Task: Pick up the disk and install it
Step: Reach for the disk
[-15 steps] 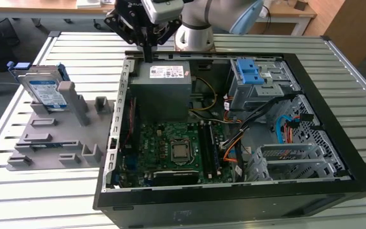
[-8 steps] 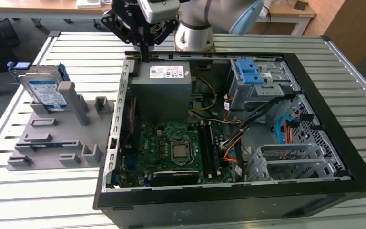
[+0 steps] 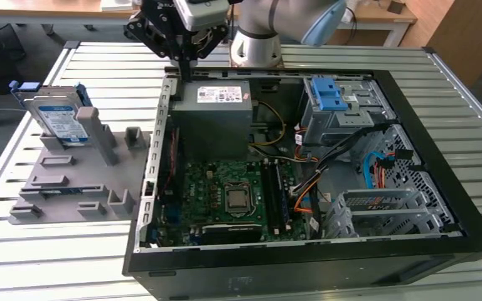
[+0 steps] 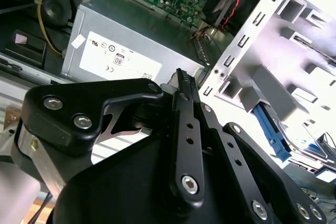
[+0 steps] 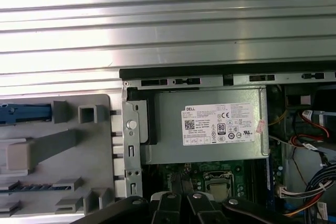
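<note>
Claw: the black linkage gripper (image 3: 184, 71) is drawn narrow, its fingertips pressed together with nothing between them.
Claw position: it is hung above the far wall of the case, just over the power-supply box and well apart from the disk.
Disk: the disk (image 3: 59, 120), a flat silver-grey hard drive with a white-and-blue label and a blue plastic bracket, is stood on edge at the exterior view's left (untouched by the claw).
Disk holder: the disk is kept in a slot at the far end of a pale grey moulded fixture plate (image 3: 73, 188), which is laid beside the case.
Case: a black open computer tower (image 3: 308, 266) is laid on its side.
Case contents, far side: a grey power-supply box with a white sticker (image 3: 216, 113) is housed there, and a grey metal cage with two blue clips (image 3: 337, 103) is set beside it.
Case contents, near side: a green motherboard (image 3: 224, 188) and a silver perforated cage (image 3: 388, 210) are mounted there, with orange, blue and black cables (image 3: 354, 160) strung between.
Support: everything is carried on a slatted silver metal table (image 3: 57, 266).
First wrist view: the sticker side of the power-supply box (image 5: 210, 124) is faced.
</note>
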Tool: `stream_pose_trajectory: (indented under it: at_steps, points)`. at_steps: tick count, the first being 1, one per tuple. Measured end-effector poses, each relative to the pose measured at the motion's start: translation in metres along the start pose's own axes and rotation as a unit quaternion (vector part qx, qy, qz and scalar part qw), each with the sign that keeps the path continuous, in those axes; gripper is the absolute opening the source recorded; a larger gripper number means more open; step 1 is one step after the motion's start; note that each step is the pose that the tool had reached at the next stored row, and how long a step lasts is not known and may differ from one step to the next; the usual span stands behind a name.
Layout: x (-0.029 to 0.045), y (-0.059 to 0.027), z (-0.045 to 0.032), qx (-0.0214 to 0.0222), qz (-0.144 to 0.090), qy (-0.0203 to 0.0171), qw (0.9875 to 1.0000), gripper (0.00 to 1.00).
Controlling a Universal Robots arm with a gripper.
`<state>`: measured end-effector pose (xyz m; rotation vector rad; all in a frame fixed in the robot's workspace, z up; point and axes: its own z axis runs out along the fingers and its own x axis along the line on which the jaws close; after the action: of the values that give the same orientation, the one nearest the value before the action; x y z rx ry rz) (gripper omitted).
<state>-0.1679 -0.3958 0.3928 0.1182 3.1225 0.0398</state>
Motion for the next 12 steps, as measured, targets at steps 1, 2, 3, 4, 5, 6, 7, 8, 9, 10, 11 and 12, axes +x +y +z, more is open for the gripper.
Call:
stream_pose_trajectory:
  at_steps: [1, 2, 3, 4, 5, 6, 7, 8, 9, 10, 11, 12]
  points:
    - [0.0013, 0.0001, 0.0000, 0.0000, 0.000, 0.0000, 1.0000, 0.11]
    - [0.0027, 0.0003, 0.0000, 0.0000, 0.000, 0.0001, 1.0000, 0.11]
    - [0.0041, 0.0004, 0.0000, 0.0000, 0.000, 0.0001, 1.0000, 0.11]
    - [0.0056, 0.0006, 0.0000, 0.0000, 0.000, 0.0001, 1.0000, 0.11]
    - [0.0072, 0.0007, 0.0000, 0.0000, 0.000, 0.0001, 1.0000, 0.11]
    - [0.0087, 0.0007, 0.0000, 0.0000, 0.000, 0.0002, 1.0000, 0.11]
    - [0.0102, 0.0007, 0.0000, 0.0000, 0.000, 0.0002, 1.0000, 0.11]
    - [0.0116, 0.0008, 0.0000, 0.0001, 0.000, 0.0003, 1.0000, 0.11]
    - [0.0130, 0.0008, 0.0000, 0.0001, 0.000, 0.0004, 1.0000, 0.11]
    - [0.0143, 0.0009, 0.0001, 0.0000, 0.000, 0.0004, 1.0000, 0.11]
    - [0.0154, 0.0009, 0.0001, 0.0001, 0.000, 0.0005, 1.0000, 0.11]
    - [0.0167, 0.0010, 0.0001, 0.0000, 0.000, 0.0006, 1.0000, 0.11]
